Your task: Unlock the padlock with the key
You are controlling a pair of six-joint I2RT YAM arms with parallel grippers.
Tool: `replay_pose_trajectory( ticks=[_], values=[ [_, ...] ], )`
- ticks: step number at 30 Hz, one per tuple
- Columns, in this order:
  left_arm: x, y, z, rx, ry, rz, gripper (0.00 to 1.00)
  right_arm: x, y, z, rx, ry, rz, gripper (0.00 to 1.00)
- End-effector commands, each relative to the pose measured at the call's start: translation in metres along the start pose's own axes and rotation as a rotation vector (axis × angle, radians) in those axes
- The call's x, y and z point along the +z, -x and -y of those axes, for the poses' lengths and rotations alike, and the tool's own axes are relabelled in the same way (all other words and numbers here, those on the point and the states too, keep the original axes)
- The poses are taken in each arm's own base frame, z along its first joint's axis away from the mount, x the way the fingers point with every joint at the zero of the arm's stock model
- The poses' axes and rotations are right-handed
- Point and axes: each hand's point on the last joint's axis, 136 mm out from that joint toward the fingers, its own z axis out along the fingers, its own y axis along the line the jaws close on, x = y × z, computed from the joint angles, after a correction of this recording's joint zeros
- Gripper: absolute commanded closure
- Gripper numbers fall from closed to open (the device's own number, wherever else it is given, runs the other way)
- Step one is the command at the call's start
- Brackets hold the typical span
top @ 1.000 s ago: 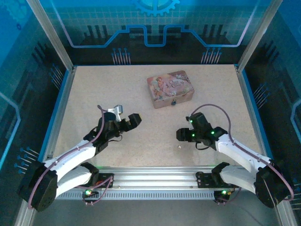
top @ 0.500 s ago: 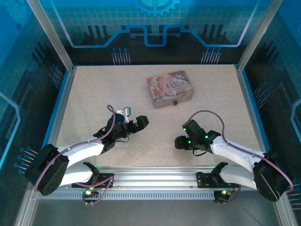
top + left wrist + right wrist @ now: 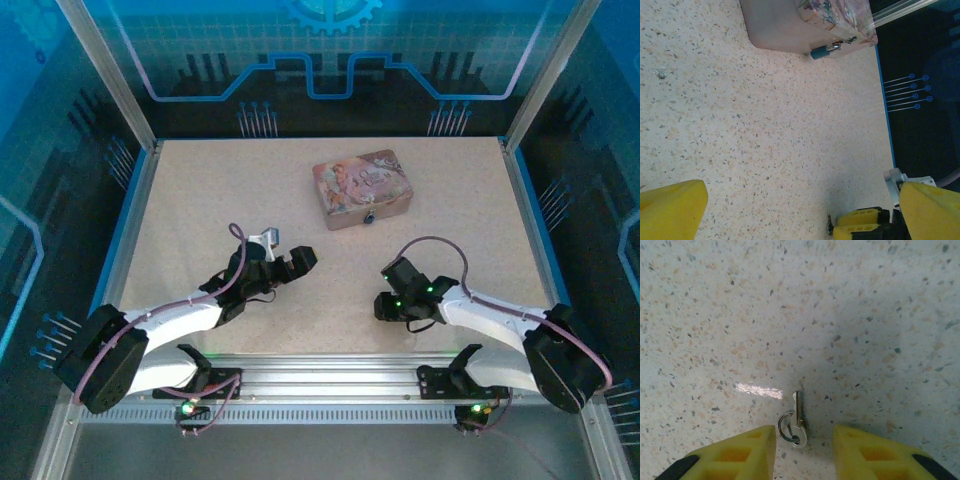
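Where speckled tabletop [image 3: 865, 315] gleams, slim silvery ring-headed key [image 3: 797, 416] lies.

Both arms reach forward and inward from their bases, forearms lying low. The left arm [image 3: 170, 320] stretches toward the middle with its wrist rolled over, and the left gripper [image 3: 297, 262] is spread wide, its yellow fingers [image 3: 670, 212] far apart. The right arm [image 3: 490, 315] bends in toward the left, wrist tipped down. The right gripper [image 3: 382, 298] points downward, its yellow fingers [image 3: 740, 455] a narrow gap apart.
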Motion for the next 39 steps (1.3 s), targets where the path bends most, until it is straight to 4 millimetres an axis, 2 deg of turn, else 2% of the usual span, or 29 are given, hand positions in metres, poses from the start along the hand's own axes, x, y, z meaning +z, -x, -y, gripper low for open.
replay_pose_trajectory(
  ticks=[1,17,25,32,39],
  values=[
    [-0.001,-0.002,-0.002,0.004,-0.002,0.009,0.01,0.002,-0.004,-0.002,0.005,-0.01,-0.016,0.67],
    [-0.002,-0.001,-0.003,0.008,0.005,0.014,0.01,0.007,-0.002,-0.012,-0.021,-0.028,-0.031,0.74],
    [-0.003,-0.002,-0.005,0.011,0.013,0.015,0.01,0.009,-0.004,-0.013,-0.036,-0.051,-0.044,0.83],
    [-0.008,0.001,-0.003,0.024,0.012,0.027,0.01,-0.001,0.002,-0.011,-0.073,-0.071,-0.007,0.94],
    [-0.018,0.006,0.015,0.082,-0.034,0.034,0.01,-0.021,0.019,-0.027,-0.224,0.008,0.073,0.96]
  ],
)
